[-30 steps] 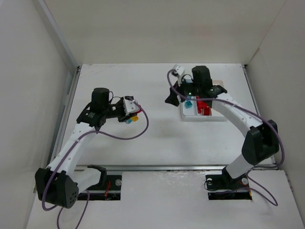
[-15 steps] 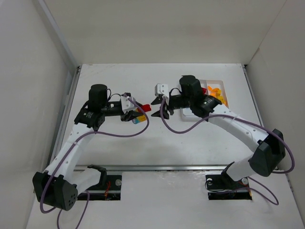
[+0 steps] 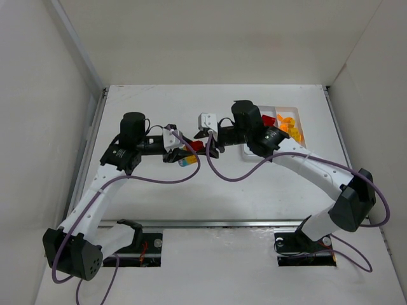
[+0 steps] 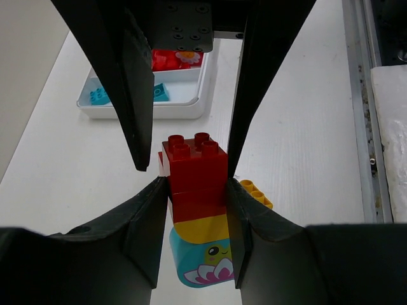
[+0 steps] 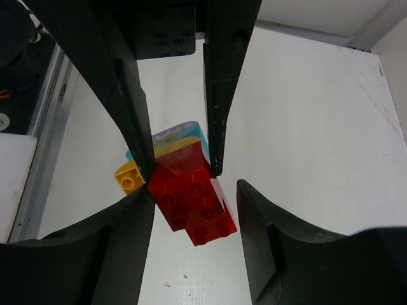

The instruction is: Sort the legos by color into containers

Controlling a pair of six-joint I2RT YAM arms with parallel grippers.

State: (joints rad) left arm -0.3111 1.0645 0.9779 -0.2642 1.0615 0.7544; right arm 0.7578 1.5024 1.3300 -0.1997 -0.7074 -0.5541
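My left gripper (image 3: 174, 149) (image 4: 196, 213) is shut on a stack of legos (image 3: 191, 150) (image 4: 196, 181): red bricks on top, then a yellow layer and a teal piece with a printed face. A yellow brick (image 4: 255, 192) sticks out beside it. My right gripper (image 3: 207, 143) (image 5: 194, 219) is open, its fingers (image 5: 124, 241) on either side of the stack's red end (image 5: 191, 197), with a gap on the right side. The white tray (image 3: 294, 109) (image 4: 191, 113) holds red (image 4: 175, 59), teal (image 4: 98, 95) and orange (image 3: 289, 125) legos in separate compartments.
Both arms meet over the middle of the white table. The tray is behind my right arm at the back right. White walls enclose the table on the left, back and right; a metal rail (image 3: 210, 223) runs along the near edge.
My right arm has swung left from over the tray to the stack in my left gripper, and its open fingers now flank the red end. My left gripper has shifted slightly.
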